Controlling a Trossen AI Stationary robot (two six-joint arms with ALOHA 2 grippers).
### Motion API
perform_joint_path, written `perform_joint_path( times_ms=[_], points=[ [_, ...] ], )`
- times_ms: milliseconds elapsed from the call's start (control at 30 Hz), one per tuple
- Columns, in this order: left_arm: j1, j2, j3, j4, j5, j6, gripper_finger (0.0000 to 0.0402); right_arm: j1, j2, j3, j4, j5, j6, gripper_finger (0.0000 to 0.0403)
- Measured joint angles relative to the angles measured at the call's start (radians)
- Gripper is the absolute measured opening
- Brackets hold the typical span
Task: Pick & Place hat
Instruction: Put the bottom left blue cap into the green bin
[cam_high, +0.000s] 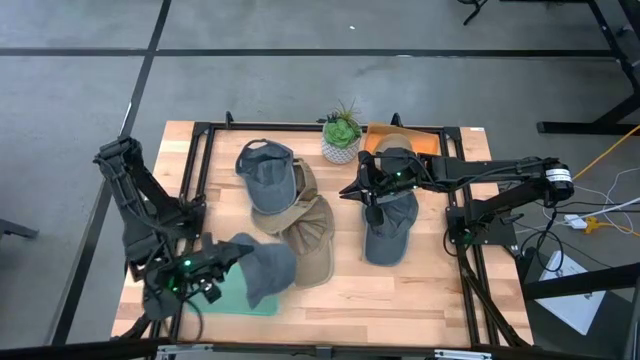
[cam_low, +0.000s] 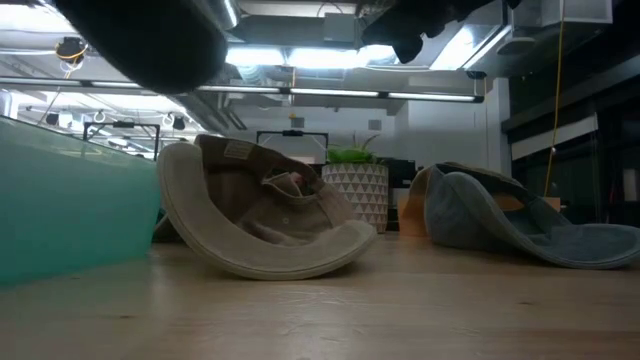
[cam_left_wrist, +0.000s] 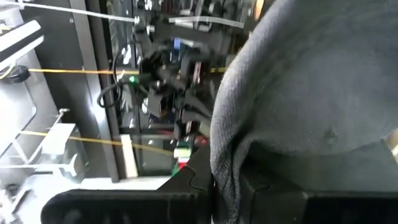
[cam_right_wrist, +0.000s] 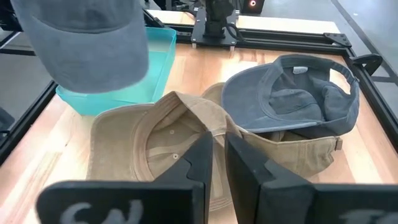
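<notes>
A grey-blue hat (cam_high: 266, 267) hangs at the near left over a teal bin (cam_high: 243, 298), with my left gripper (cam_high: 222, 268) shut on it; its cloth (cam_left_wrist: 311, 81) fills much of the left wrist view. My right gripper (cam_high: 372, 206) hovers shut and empty over a second grey hat (cam_high: 390, 232) lying at the right. A third grey hat (cam_high: 266, 170) lies upside down, partly on a tan hat (cam_high: 300, 208). Another tan hat (cam_right_wrist: 155, 146) lies below my right gripper's fingers (cam_right_wrist: 203, 158). My left gripper pinches the hat's cloth near its edge (cam_left_wrist: 225, 163) between its two fingers; which part of the hat that is, I cannot tell. The fingers come roughly level from the table's left side. The hat (cam_right_wrist: 87, 37) hangs lifted clear above the teal bin (cam_right_wrist: 134, 84).
A potted plant (cam_high: 342, 134) stands at the far middle, with an orange bin (cam_high: 418, 140) beside it. A black frame (cam_high: 200, 160) runs around the wooden table. The tan hat (cam_low: 262, 222) and teal bin (cam_low: 70, 215) fill the low view's left and centre.
</notes>
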Motion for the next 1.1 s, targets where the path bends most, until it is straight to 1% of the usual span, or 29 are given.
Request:
perform_joint_path(
  times_ms=[100,200,367,533,667,833,967,1100],
  points=[
    [-0.056,0.0,0.0,-0.017,0.01,-0.069,0.0019,0.0,0.0,0.0,0.0,0.0,0.003,0.0044],
    [-0.114,0.0,0.0,-0.082,0.013,-0.182,0.0019,0.0,0.0,0.0,0.0,0.0,0.003,0.0044],
    [-0.199,0.0,0.0,-0.255,0.057,-0.424,0.0019,0.0,0.0,0.0,0.002,0.0,0.055,0.0044],
    [-0.256,0.0,0.0,-0.446,0.085,-0.647,0.0019,0.005,0.0,0.0,0.007,-0.001,0.1,0.0044],
    [-0.271,0.0,0.0,-0.609,0.154,-0.803,0.0019,0.005,0.0,0.0,0.03,-0.001,0.132,0.0044],
    [-0.256,0.001,0.0,-0.778,0.265,-1.005,0.0019,0.005,0.0,0.0,0.059,-0.001,0.156,0.0044],
    [-0.244,0.001,0.0,-0.843,0.322,-1.108,0.0019,0.005,0.0,0.0,0.095,0.0,0.156,0.0044],
    [-0.23,0.001,0.0,-0.846,0.358,-1.128,0.0019,0.005,0.0,0.0,0.116,0.0,0.156,0.0044]
  ],
)
